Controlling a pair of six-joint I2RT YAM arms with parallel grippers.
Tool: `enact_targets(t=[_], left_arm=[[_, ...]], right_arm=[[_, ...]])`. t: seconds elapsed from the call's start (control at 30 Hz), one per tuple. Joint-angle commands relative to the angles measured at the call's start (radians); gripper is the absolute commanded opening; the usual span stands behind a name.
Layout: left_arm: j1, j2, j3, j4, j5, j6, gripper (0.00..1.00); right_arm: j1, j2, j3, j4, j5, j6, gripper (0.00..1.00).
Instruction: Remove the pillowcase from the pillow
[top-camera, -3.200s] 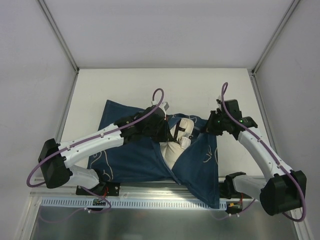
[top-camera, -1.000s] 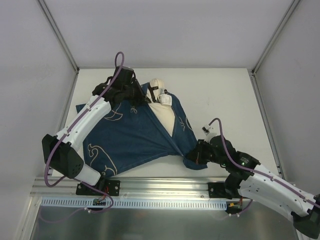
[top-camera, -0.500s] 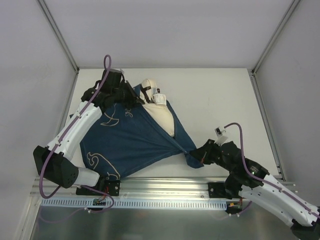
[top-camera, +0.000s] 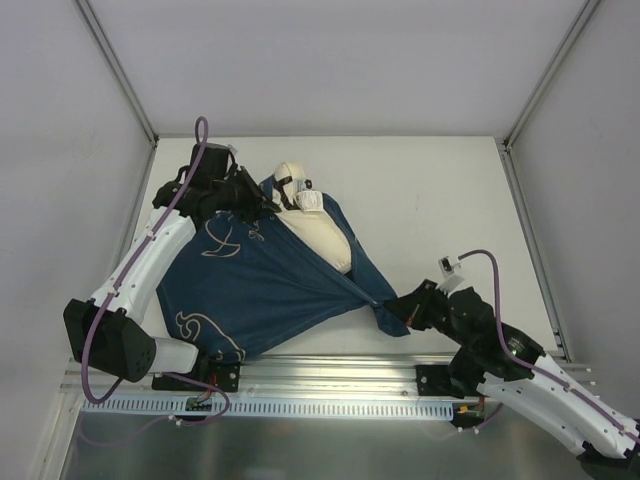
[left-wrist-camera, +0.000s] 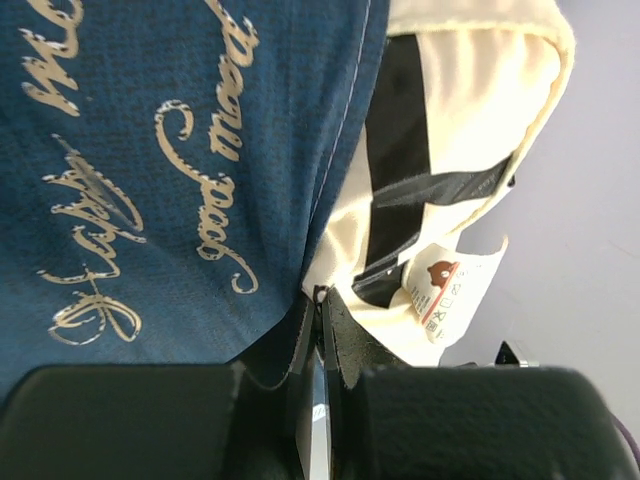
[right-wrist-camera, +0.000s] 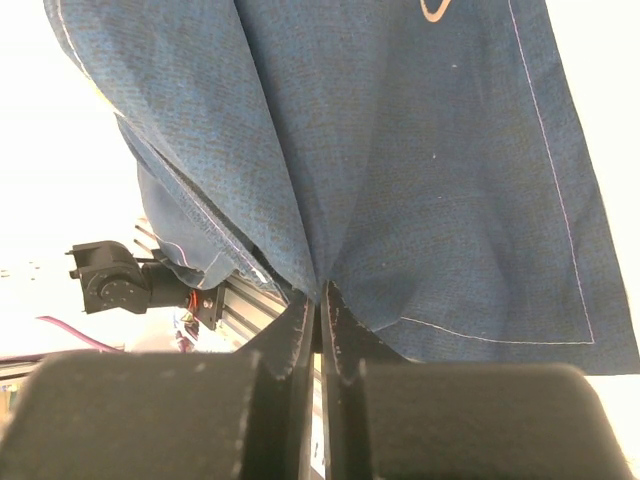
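Since the frame half a second earlier, the left gripper (top-camera: 258, 197) has shifted a little further to the left, and the right gripper (top-camera: 397, 309) has drawn slightly back toward the near-right. The pillowcase (top-camera: 255, 285) is pulled taut between them as a rough triangle. The left wrist view shows that gripper's fingers pressed together on the navy hem, right where it meets the cream pillow (top-camera: 320, 238). Whether pillow cloth is also caught cannot be told. The right wrist view shows the other gripper's fingers closed tight on a bunched fold of the navy fabric, above the near rail (top-camera: 330, 372). The pillow lies diagonally in the far-left half of the table. Its far end and one long side are exposed, and the rest is under the cover. A black strap (left-wrist-camera: 400, 140) crosses the bare end, with a white label (left-wrist-camera: 447, 290) bearing a red-brown mark beside it.
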Motion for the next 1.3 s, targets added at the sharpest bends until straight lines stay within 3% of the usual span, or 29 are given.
enact_targets(t=[0.0,0.27,0.57,0.97,1.07,1.13,1.17,1.2,1.27], left_arm=[[0.121,-0.060,0.004,0.046,-0.140,0.041,0.00],[0.134,-0.064,0.030,0.046,-0.121,0.033,0.00],[0.219,-0.126,-0.001,0.043,-0.065,0.045,0.00],[0.221,-0.135,-0.022,0.045,-0.006,0.030,0.00],[0.132,-0.100,-0.004,0.042,-0.021,0.056,0.00],[0.005,-0.049,0.031,0.035,-0.049,0.076,0.00],[-0.076,0.000,0.069,0.025,-0.067,0.085,0.00],[-0.077,0.026,0.092,0.022,-0.074,0.090,0.00],[-0.185,0.083,0.141,0.003,-0.087,0.102,0.00]], right_arm=[[0.000,0.010,0.015,-0.235,0.060,-0.032,0.01],[0.000,0.145,-0.038,-0.088,-0.007,-0.025,0.01],[0.000,0.107,-0.127,-0.030,-0.027,0.020,0.01],[0.000,0.239,-0.134,0.087,-0.093,0.004,0.01],[0.000,0.263,-0.124,0.088,-0.084,-0.012,0.01],[0.000,0.279,-0.114,0.094,-0.082,-0.022,0.01],[0.000,0.297,-0.111,0.096,-0.084,-0.026,0.03],[0.000,0.306,-0.107,0.093,-0.085,-0.032,0.07],[0.000,0.323,-0.081,0.058,-0.076,-0.040,0.16]])
